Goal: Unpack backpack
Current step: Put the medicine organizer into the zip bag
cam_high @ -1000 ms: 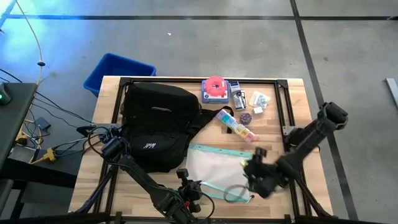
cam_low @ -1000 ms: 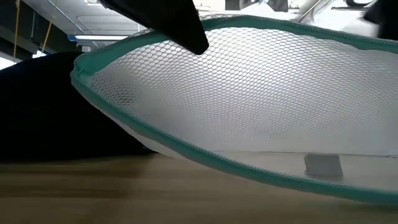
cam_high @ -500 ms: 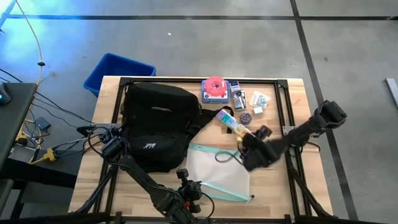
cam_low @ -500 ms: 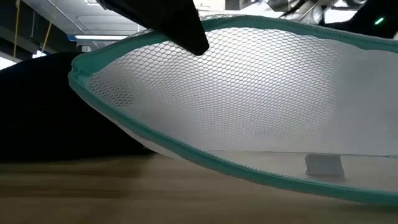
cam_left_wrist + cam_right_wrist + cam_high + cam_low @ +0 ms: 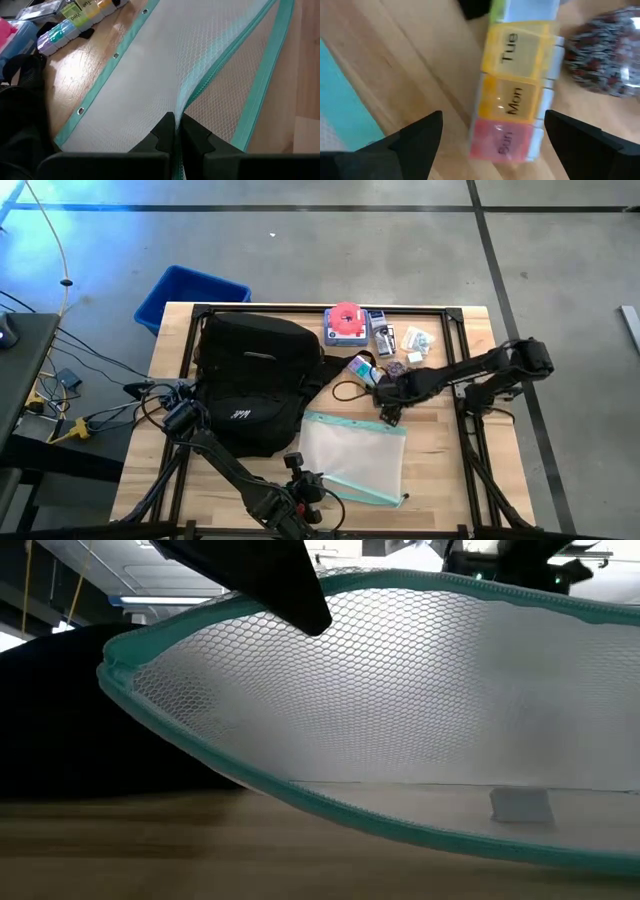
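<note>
Backpack (image 5: 255, 385) sits on the left half of the desk (image 5: 440, 450), black, strap trailing toward centre, blue bin (image 5: 190, 295) off the far-left corner behind it. Left arm comes in from the near edge; left hand (image 5: 175, 131) is pinched fully closed on the teal zipper edge of the mesh pouch (image 5: 350, 455), holding that edge lifted so the pouch mouth gapes in the low view. Pouch lies just right of the backpack, near-centre. Right arm reaches in from the right side, stretched low across the desk toward centre; right hand (image 5: 490, 125) has fingers spread wide, hovering over the weekly pill organizer (image 5: 512, 107), Sun/Mon/Tue cells between the fingers, nothing gripped. Speckled round item (image 5: 605, 60) sits just beside the organizer. Black cable loop (image 5: 347, 391) on the right hand sticks out between pouch and organizer. Red-pink round item (image 5: 345, 323) and small packets (image 5: 410, 345) are clustered at the far edge, apart from the pouch.
</note>
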